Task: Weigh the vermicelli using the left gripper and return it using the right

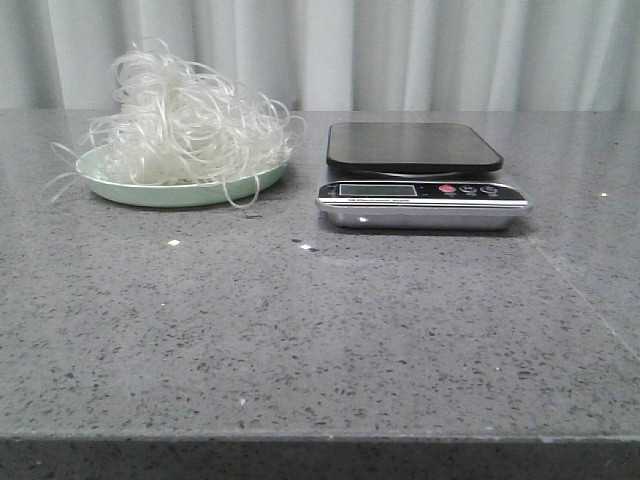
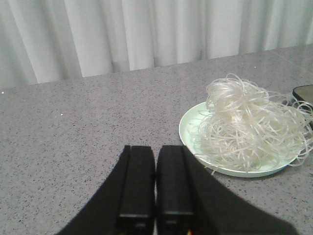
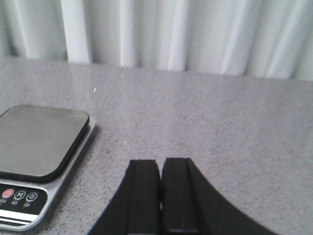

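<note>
Grey stone table (image 1: 320, 330) w/ a kitchen scale (image 1: 420, 175). Vermicelli (image 1: 185, 125) heaped on a green plate (image 1: 180, 190), just left of the scale. Left gripper (image 2: 155, 183) & right gripper (image 3: 160, 188): fingers pressed together, holding nothing.

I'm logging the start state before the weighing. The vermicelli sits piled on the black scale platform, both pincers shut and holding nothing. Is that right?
Not quite. The vermicelli is piled on the green plate, not on the scale, whose platform is bare; the front view shows this. The rest holds: the left pincer and right pincer are both shut and hold nothing.
</note>
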You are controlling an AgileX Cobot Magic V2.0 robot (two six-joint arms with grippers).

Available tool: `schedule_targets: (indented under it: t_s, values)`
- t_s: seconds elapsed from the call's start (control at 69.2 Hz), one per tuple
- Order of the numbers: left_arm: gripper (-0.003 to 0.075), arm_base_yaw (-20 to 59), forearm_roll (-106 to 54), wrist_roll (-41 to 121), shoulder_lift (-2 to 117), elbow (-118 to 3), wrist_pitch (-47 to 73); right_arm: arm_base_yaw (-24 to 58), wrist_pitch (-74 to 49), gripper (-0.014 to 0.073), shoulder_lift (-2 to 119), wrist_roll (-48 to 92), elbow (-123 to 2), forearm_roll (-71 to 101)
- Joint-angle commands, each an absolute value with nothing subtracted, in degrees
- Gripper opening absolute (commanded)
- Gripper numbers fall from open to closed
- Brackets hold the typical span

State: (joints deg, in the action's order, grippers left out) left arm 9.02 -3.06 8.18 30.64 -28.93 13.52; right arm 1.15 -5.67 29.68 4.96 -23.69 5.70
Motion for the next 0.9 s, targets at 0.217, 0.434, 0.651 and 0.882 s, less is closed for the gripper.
schedule_targets:
  t_s: [0.217, 0.434, 0.651, 0.882]
  values:
    - [0.0136, 8.95, -3.32, 7.49, 30.68, -30.43, 8.8, 0.27, -0.31, 0.0151, 18.2, 5.37, -18.84, 5.8]
    - [0.0136, 8.95, -3.32, 7.49, 30.68, -30.43, 8.91, 0.27, -0.33, 0.0151, 18.2, 5.37, -18.84, 5.8]
    - [0.0136, 8.95, -3.32, 7.49, 30.68, -30.43, 8.91, 0.27, -0.33, 0.0151, 18.2, 5.37, -18.84, 5.8]
    - [0.0136, 8.95, -3.32, 7.49, 30.68, -30.43, 8.91, 0.27, -0.33, 0.0151, 18.2, 5.37, -18.84, 5.8]
